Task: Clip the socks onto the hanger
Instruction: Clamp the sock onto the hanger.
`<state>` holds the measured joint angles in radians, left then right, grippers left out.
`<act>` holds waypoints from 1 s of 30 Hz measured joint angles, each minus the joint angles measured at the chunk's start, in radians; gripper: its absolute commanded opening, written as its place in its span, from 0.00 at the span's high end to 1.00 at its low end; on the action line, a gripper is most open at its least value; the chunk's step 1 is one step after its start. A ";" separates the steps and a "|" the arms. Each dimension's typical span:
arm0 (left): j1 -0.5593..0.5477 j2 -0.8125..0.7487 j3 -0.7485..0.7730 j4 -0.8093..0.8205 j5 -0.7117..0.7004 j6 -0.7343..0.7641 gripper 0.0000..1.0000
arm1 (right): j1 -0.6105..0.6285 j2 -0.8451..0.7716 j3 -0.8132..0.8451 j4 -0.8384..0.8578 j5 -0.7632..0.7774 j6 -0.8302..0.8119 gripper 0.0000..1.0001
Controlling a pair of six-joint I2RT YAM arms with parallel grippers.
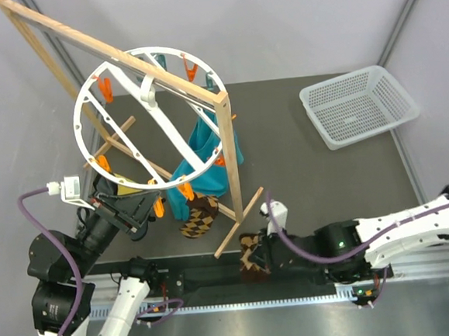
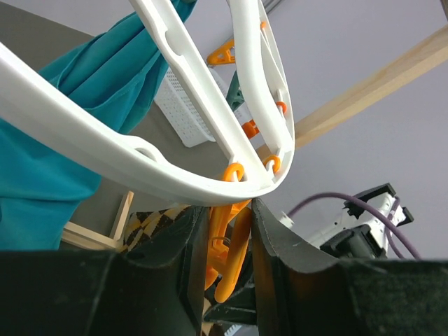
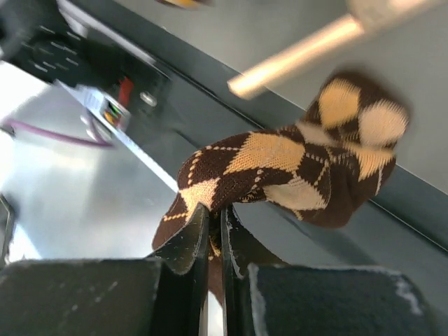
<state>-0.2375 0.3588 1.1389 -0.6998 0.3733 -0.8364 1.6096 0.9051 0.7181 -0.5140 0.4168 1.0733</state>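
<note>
Right tool (image 3: 213, 214) pinches a sock (image 3: 280, 157) (left tool (image 2: 228, 222) grips orange clip (image 2: 234, 253)).

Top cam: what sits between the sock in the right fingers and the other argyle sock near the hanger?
The wooden frame's foot bar crosses between the held sock and the other sock; visible in the top view.
</note>
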 measured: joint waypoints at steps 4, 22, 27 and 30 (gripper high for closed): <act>0.000 -0.004 -0.004 0.000 -0.005 -0.002 1.00 | 0.184 0.214 0.163 0.038 0.270 0.066 1.00; 0.000 -0.019 -0.004 -0.001 -0.019 -0.003 1.00 | 0.339 0.523 0.391 0.848 0.852 -0.161 1.00; 0.000 -0.021 -0.004 -0.002 -0.023 -0.010 1.00 | 0.339 0.600 0.414 1.164 0.964 -0.376 1.00; 0.000 -0.021 -0.004 -0.002 -0.023 -0.010 1.00 | 0.340 0.664 0.436 1.415 1.012 -0.595 1.00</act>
<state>-0.2379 0.3378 1.1351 -0.7017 0.3504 -0.8467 1.9491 1.5688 1.1538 0.9009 1.4292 0.4786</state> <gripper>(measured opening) 0.326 0.030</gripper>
